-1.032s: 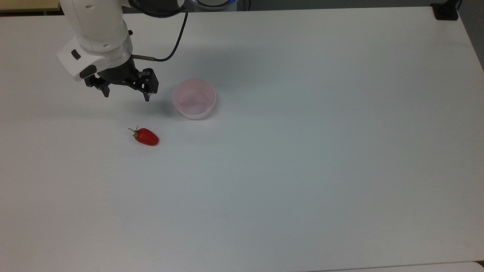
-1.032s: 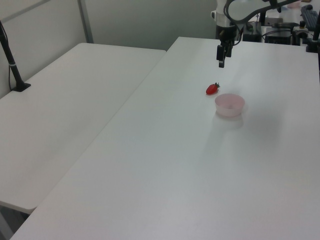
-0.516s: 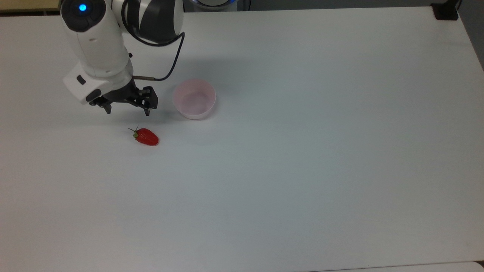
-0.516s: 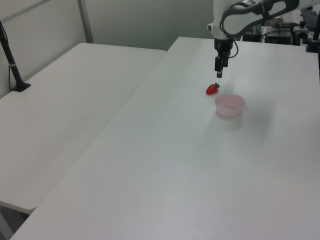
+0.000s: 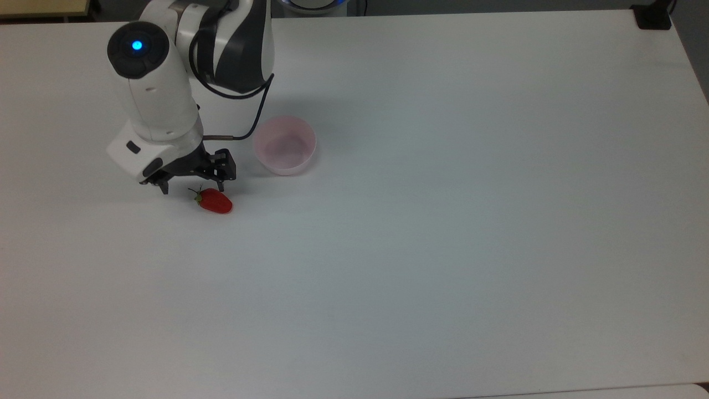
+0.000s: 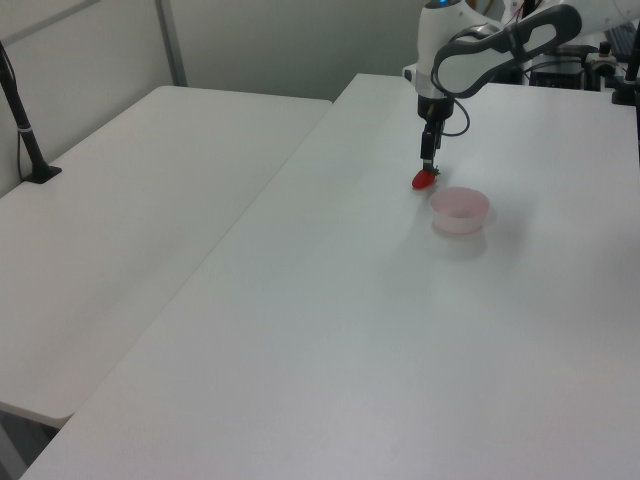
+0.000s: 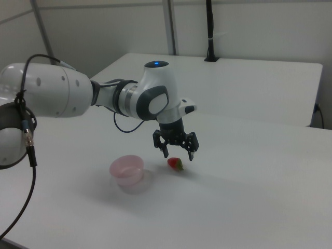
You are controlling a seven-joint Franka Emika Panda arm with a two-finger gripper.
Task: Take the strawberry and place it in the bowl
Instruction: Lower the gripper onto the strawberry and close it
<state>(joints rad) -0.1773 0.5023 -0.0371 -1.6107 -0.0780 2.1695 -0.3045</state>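
Note:
The red strawberry [image 5: 215, 201] lies on its side on the white table [image 5: 443, 221], green cap toward the top view's left; I also see the strawberry [image 7: 176, 164] in the right view and the strawberry [image 6: 424, 180] in the left view. The pale pink bowl [image 5: 284, 145] stands upright, a short way to the strawberry's upper right in the top view, and is empty; the bowl [image 7: 127, 171] sits left of the fruit in the right view. My gripper [image 5: 193, 185] hangs open just above the strawberry, fingers spread wide; the gripper [image 7: 178, 153] holds nothing.
A second white table [image 6: 120, 200] adjoins at the left view's left, with a black post [image 6: 22, 120] on it. A black clamp [image 5: 652, 16] sits at the top view's far right corner. The arm's cable [image 5: 256, 113] loops near the bowl.
The gripper has travelled down the top view and descended toward the strawberry, staying open. The strawberry and bowl have not moved.

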